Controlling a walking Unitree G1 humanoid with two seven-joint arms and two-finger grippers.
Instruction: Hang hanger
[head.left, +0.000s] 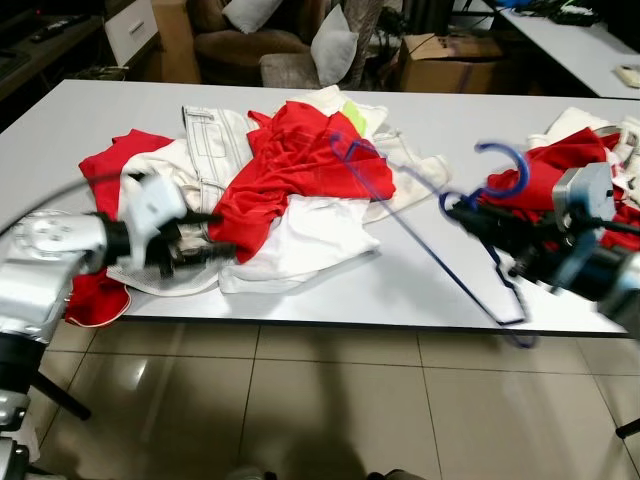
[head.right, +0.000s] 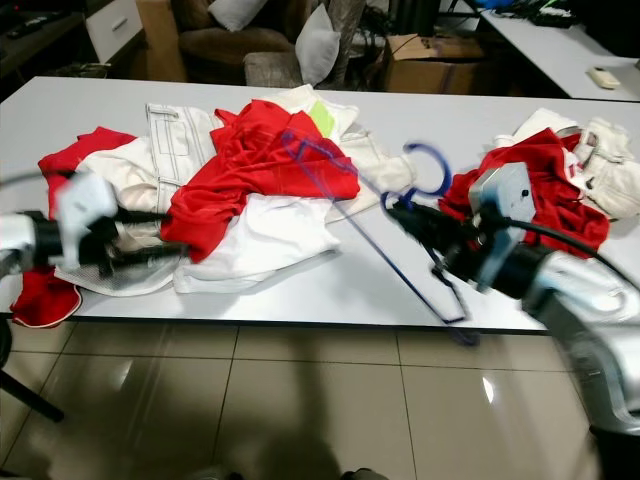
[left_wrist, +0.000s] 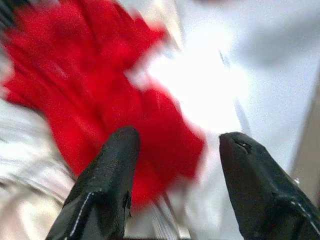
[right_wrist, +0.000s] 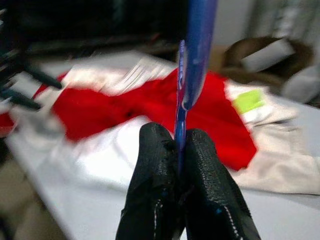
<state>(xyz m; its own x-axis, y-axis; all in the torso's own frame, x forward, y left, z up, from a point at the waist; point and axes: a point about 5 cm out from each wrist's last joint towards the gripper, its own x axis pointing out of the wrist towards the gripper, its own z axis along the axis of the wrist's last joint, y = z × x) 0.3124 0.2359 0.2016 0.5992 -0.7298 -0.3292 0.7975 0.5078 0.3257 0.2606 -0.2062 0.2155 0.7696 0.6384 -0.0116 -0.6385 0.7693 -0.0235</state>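
Blue hanger (head.left: 440, 235) hanging tilted above white table (head.left: 420, 285) edge; thin wire, likely light, springy, prone to swinging. Right gripper (right_wrist: 178, 145) pinching it near the hook. Left gripper (left_wrist: 175, 150) hovering spread over red garment (head.left: 285, 165).

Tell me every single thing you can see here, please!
Hanger: one, blue, lifted above the table's near right part.
Clothes pile: one heap, red and white with a yellow-green patch, mid-table.
Second clothes pile: one, red and white, at the table's right end.
Table: one, white, across the middle.
Cardboard box: one, brown, behind the table.
Cushions: two, pale grey, on a brown sofa behind.
Floor: shiny beige tiles, in front.
Left end effector: black fingers apart, at the red cloth's near edge.
Right end effector: black fingers pinched on the hanger below its hook.
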